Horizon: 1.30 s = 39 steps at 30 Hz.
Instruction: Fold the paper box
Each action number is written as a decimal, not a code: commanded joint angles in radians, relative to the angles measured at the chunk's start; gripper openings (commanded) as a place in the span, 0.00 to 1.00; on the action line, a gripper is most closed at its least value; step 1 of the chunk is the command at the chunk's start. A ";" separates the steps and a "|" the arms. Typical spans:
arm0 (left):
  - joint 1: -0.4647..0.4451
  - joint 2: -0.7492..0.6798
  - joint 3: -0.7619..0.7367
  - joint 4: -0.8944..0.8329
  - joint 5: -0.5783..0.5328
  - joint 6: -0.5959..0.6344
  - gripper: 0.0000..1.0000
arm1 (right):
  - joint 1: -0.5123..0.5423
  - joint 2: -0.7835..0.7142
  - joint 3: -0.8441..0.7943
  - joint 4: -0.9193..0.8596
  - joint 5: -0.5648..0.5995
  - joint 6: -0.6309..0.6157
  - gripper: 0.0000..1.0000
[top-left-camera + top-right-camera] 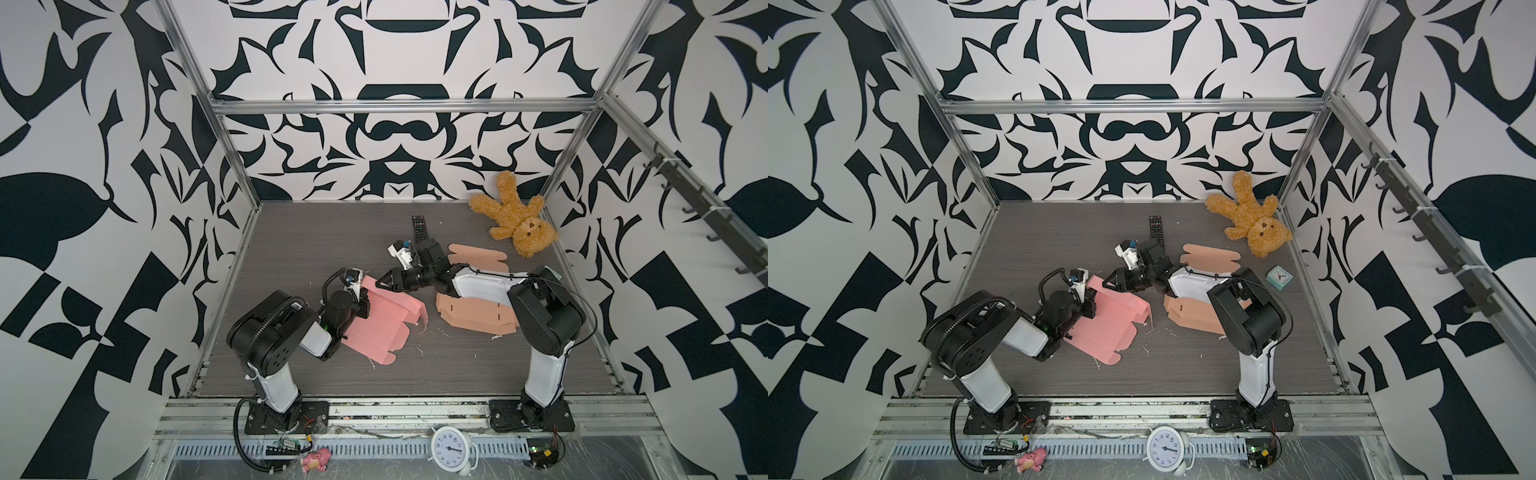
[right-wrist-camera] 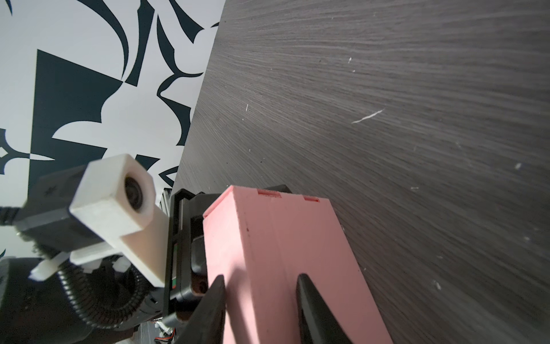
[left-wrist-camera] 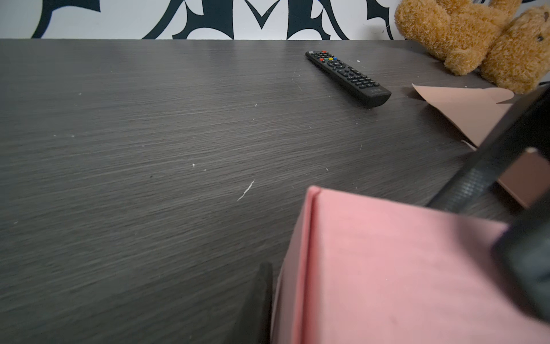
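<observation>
Left gripper (image 1: 362, 301): clamped on box (image 1: 374, 328) wall (image 2: 282, 238)
Right gripper (image 2: 260, 277): spread, astride same wall
Wall axis: in line with right gripper, toward desk (image 1: 415, 374) left edge

1. The left arm (image 1: 270, 332) rises from its base at the front left, folds at the elbow and reaches low toward the middle.
2. The left gripper (image 1: 360, 301) is clamped on a raised wall of the pink paper box (image 1: 386, 328). The left wrist view shows only one of its dark fingers, left of that wall.
3. The right arm (image 1: 544, 311) rises from the front right and folds at the elbow, and its white forearm stretches leftward across the middle.
4. Its wrist bends, so the right gripper (image 1: 380, 284) points left, near the left gripper.
5. The right fingers (image 2: 218, 300) stand apart over the same wall. Whether they touch it cannot be told.
</observation>
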State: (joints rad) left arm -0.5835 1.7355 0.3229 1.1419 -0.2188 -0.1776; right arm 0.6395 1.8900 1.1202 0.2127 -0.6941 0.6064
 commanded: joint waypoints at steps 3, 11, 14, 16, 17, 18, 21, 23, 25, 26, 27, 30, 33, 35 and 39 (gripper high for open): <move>-0.012 0.030 0.006 0.005 -0.023 -0.003 0.26 | 0.010 -0.053 -0.019 -0.004 0.013 -0.013 0.40; -0.015 0.053 0.003 0.024 -0.045 -0.011 0.22 | 0.010 -0.049 -0.022 -0.005 0.018 -0.016 0.39; -0.015 0.058 0.007 0.024 -0.053 -0.008 0.18 | 0.012 -0.044 -0.025 0.002 0.015 -0.011 0.39; -0.015 0.062 0.010 0.024 -0.054 -0.007 0.17 | 0.016 -0.043 -0.026 0.004 0.016 -0.010 0.39; -0.015 0.062 0.011 0.024 -0.056 -0.008 0.17 | 0.017 -0.042 -0.028 0.006 0.015 -0.008 0.39; -0.016 0.063 0.010 0.024 -0.057 -0.008 0.17 | 0.018 -0.042 -0.030 0.008 0.015 -0.005 0.39; -0.016 0.062 0.009 0.024 -0.054 -0.010 0.18 | 0.021 -0.043 -0.035 0.013 0.016 -0.005 0.39; -0.018 0.056 0.005 0.024 -0.049 -0.012 0.22 | 0.021 -0.049 -0.038 0.009 0.023 -0.008 0.38; -0.021 0.041 -0.003 0.025 -0.038 -0.012 0.28 | 0.020 -0.055 -0.037 -0.010 0.035 -0.022 0.38; -0.022 0.028 -0.009 0.025 -0.035 -0.012 0.29 | 0.020 -0.056 -0.034 -0.015 0.037 -0.025 0.38; -0.025 0.012 -0.017 0.024 -0.036 -0.011 0.30 | 0.020 -0.058 -0.031 -0.022 0.042 -0.030 0.38; -0.027 -0.047 -0.035 0.007 -0.036 -0.003 0.31 | 0.020 -0.057 -0.031 -0.024 0.042 -0.031 0.38; -0.032 -0.085 -0.030 -0.031 -0.044 0.007 0.31 | 0.020 -0.052 -0.030 -0.024 0.042 -0.027 0.38; -0.032 -0.089 -0.027 -0.036 -0.048 0.009 0.28 | 0.020 -0.054 -0.030 -0.024 0.044 -0.027 0.38; -0.035 -0.077 -0.020 -0.036 -0.047 0.010 0.19 | 0.021 -0.059 -0.026 -0.026 0.047 -0.025 0.38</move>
State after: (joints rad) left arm -0.6128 1.6592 0.3016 1.1164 -0.2562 -0.1726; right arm 0.6498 1.8725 1.1011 0.2142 -0.6643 0.5972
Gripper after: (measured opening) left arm 0.199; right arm 0.381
